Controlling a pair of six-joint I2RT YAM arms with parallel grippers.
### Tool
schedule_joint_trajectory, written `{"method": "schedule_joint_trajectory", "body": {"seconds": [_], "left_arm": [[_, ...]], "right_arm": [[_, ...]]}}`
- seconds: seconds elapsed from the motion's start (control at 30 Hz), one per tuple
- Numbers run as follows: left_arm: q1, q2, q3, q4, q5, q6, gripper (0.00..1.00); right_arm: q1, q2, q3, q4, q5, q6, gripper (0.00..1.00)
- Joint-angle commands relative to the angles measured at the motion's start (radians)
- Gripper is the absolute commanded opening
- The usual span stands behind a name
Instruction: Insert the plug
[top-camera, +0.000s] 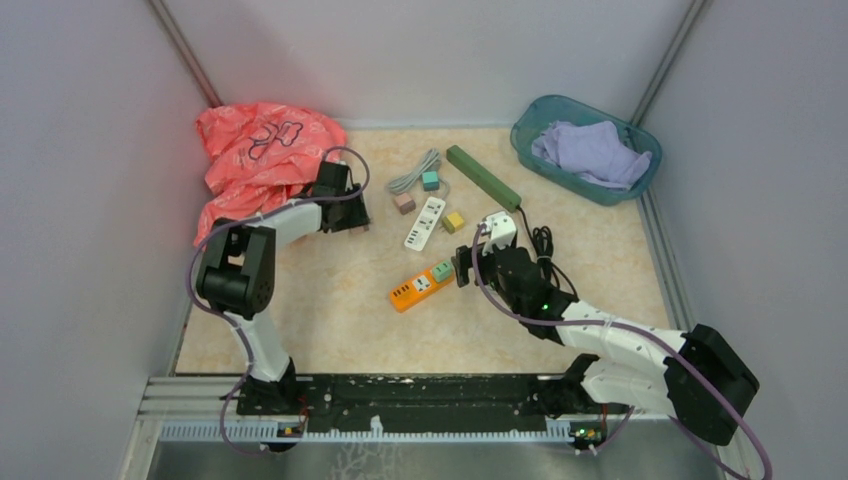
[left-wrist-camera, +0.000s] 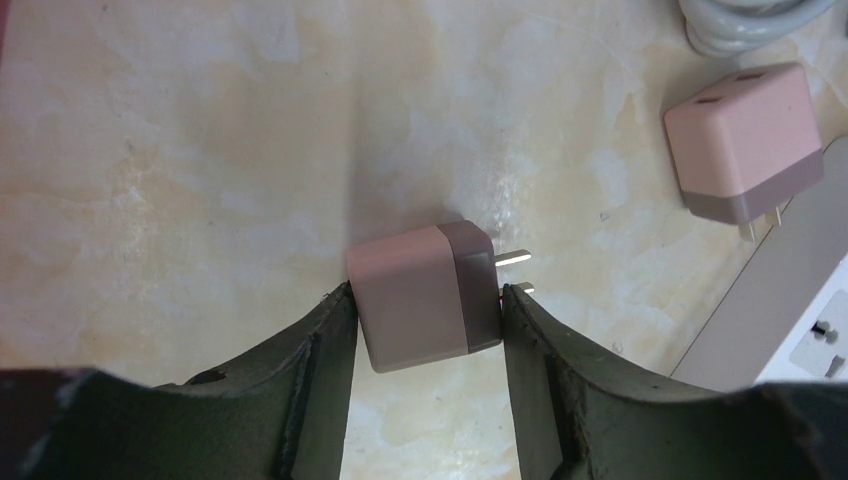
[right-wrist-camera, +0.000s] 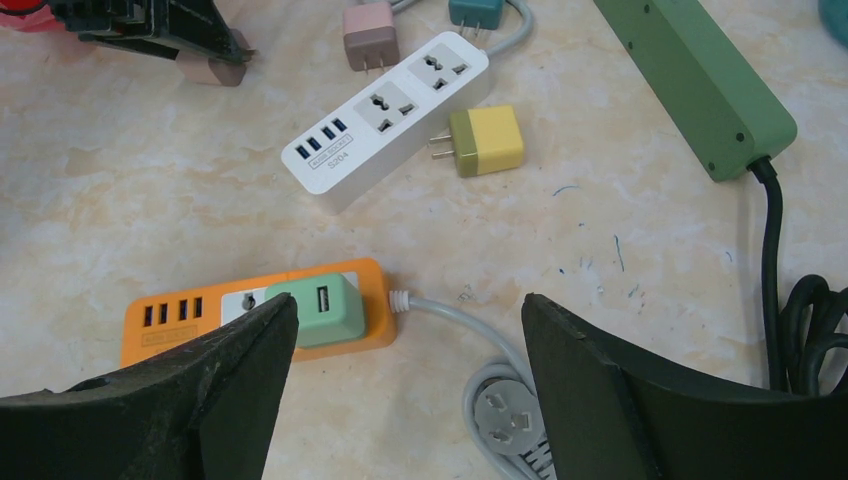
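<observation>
Left gripper is low over the marbled beige tabletop. Its dark fingers press both sides of a pink cube plug with a darker mauve prong end, so it is clamped on it. The plug lies flat on the table, its two metal prongs pointing toward the white plastic power strip. In the top view this is at the far left of the table, just beside the crumpled red-orange bag. A second pink adapter lies near, close to the white strip's end, apart from the gripped one.

Right gripper hovers over mid-table with its fingers wide apart and nothing between them. Below it is a flat orange power strip with a mint-green plug seated in its socket, and a white cable leaves the strip's end.

A yellow cube plug lies loose just beside the white strip, prongs toward it. A teal plug sits at the strip's far end. A long dark-green power strip lies diagonally further back. In the far right corner a teal plastic basket holds a lavender cloth.
</observation>
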Motion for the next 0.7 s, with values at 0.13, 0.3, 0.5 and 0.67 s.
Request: {"method": "schedule_joint_trajectory", "body": {"seconds": [0.13,0.3,0.5,0.67], "left_arm": [[-0.051,-0.165,-0.110,0.039,0.018,0.070,0.48],[-0.133,-0.283,-0.183,0.104,-0.012,0.134,0.48],[-0.250,-0.414,-0.263,0.175,-0.046,0.197,0.47],[-0.329,-0.513,-0.312,0.228,-0.033,0.263,0.47]], "right_arm": [[-0.009,-0.003,0.066,-0.009,-0.065,0.022,0.82],[-0.013,0.002,0.133,-0.103,-0.116,0.051,0.81],[-0.029,0.004,0.202,-0.194,-0.182,0.085,0.80],[-0.061,0.019,0.276,-0.312,-0.244,0.127,0.79]]}}
